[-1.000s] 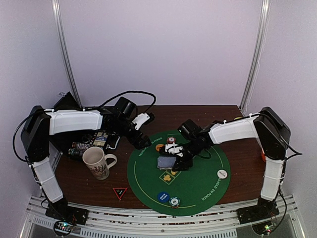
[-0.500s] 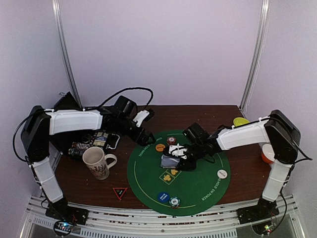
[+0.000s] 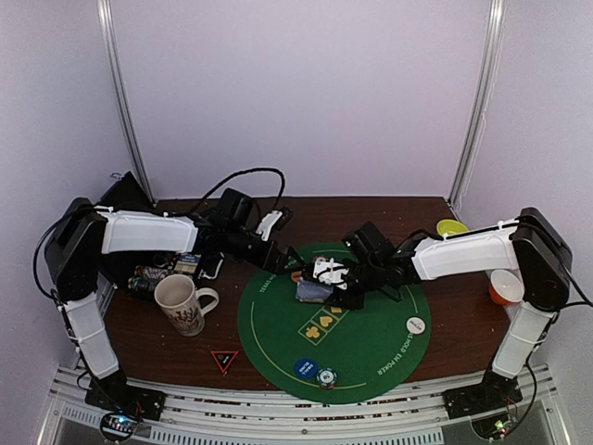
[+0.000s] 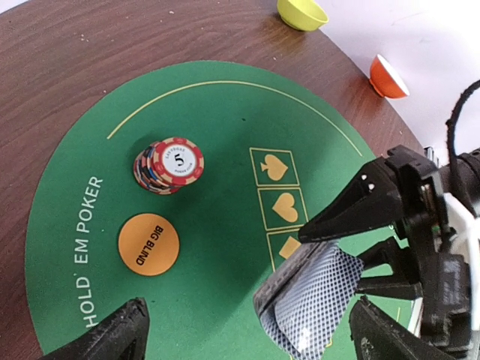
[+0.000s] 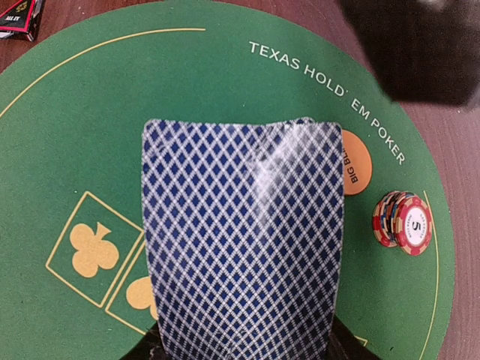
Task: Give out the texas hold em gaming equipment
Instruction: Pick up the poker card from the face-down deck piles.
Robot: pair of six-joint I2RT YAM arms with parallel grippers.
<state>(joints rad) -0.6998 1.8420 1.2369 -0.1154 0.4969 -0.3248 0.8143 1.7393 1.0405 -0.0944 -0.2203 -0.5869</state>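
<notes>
While the deck of playing cards (image 5: 244, 240) is clamped between the fingers of the right pincer (image 3: 326, 283), it is held tilted over the middle of the green mat (image 4: 225, 112), patterned backs upward. The left pincer (image 3: 287, 260) is seen with its fingers wide apart and nothing between them, poised over the mat's far left part. The red-white chip stack (image 4: 169, 165) and the orange button (image 4: 148, 244) lie close together there. A teal-white chip stack (image 3: 325, 377) and a blue button (image 3: 306, 368) are set at the mat's near edge, and a white button (image 3: 416, 325) at its right. A patterned mug (image 3: 181, 304) is stood on the worktop (image 3: 306, 213) left of the mat.
</notes>
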